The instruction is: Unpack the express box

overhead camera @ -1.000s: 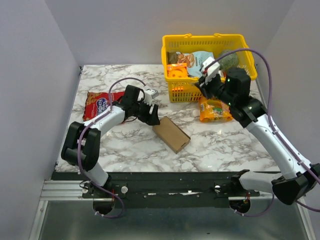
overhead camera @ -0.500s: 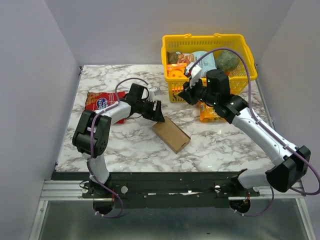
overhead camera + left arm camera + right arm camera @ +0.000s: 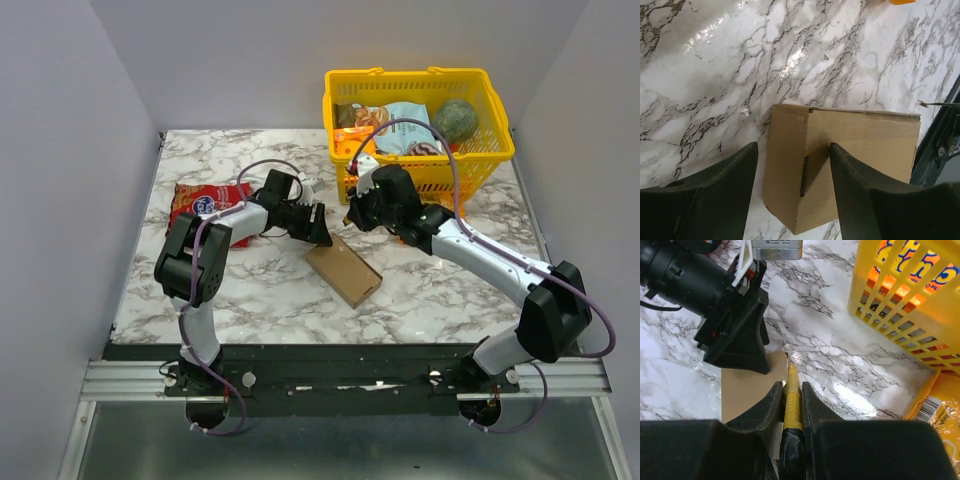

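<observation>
The express box (image 3: 343, 268), a flat brown cardboard mailer, lies closed on the marble table (image 3: 460, 290) near the middle. My left gripper (image 3: 318, 232) is open, low over the box's far left corner. In the left wrist view its fingers (image 3: 715, 200) straddle that corner of the box (image 3: 850, 150), with a gap on the left side. My right gripper (image 3: 352, 215) is shut on a yellow ribbed tool (image 3: 792, 375) with black tape at its base. The tool's tip is still in the air, just short of the box's far corner, right beside the left gripper.
A yellow plastic basket (image 3: 415, 75) with several snack items stands at the back right, and its wall (image 3: 900, 295) is close to the right wrist. A red snack bag (image 3: 195, 205) lies at the left. An orange bag (image 3: 940, 410) lies by the basket.
The right arm has swung left from the basket down toward the box's far corner, carrying the yellow tool. The left gripper has shifted slightly toward the box and narrowed a little.
</observation>
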Tool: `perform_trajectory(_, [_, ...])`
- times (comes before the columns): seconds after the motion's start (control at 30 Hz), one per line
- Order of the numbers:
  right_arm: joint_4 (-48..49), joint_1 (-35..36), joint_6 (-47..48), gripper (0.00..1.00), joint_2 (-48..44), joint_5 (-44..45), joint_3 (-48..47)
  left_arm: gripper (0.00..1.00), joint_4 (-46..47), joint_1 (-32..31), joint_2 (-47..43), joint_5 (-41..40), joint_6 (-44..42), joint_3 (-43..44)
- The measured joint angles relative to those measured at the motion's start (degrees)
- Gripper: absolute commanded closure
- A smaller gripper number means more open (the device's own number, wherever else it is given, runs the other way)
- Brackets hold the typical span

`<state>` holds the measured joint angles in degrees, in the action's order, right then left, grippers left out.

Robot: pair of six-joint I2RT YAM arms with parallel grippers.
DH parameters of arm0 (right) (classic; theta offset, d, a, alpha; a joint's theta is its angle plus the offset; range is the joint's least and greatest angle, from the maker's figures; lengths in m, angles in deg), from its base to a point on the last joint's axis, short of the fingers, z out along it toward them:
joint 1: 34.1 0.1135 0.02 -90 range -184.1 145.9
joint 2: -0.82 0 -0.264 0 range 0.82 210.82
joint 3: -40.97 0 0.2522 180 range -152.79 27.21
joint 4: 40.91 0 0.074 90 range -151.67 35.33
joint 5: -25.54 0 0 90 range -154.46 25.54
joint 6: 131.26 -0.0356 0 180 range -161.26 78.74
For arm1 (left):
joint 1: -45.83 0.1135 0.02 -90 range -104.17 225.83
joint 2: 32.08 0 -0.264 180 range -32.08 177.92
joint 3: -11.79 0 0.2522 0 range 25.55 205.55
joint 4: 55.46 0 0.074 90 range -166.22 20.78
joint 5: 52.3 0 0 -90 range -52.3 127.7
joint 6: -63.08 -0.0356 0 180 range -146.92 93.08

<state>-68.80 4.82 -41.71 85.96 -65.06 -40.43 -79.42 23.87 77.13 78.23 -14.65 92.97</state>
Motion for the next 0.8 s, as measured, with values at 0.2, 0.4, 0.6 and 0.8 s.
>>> perform_trajectory(0.2, [3.6,1.6,-1.7,1.0,2.6,4.3,0.7,0.35,0.4,-2.1,0.0,-0.9,0.0,0.1])
perform_trajectory(0.4, [6.1,2.5,-2.6,1.0,3.1,8.8,2.0,0.36,0.0,-2.6,0.5,-1.5,0.4,0.7])
perform_trajectory(0.6, [7.6,3.4,-2.7,1.0,2.7,10.2,5.3,0.37,-0.6,-2.6,2.1,-1.4,1.0,2.9])
perform_trajectory(0.8, [8.2,5.2,-2.6,1.0,1.3,11.5,9.3,0.38,-0.9,-2.6,2.4,-1.1,1.5,3.2])
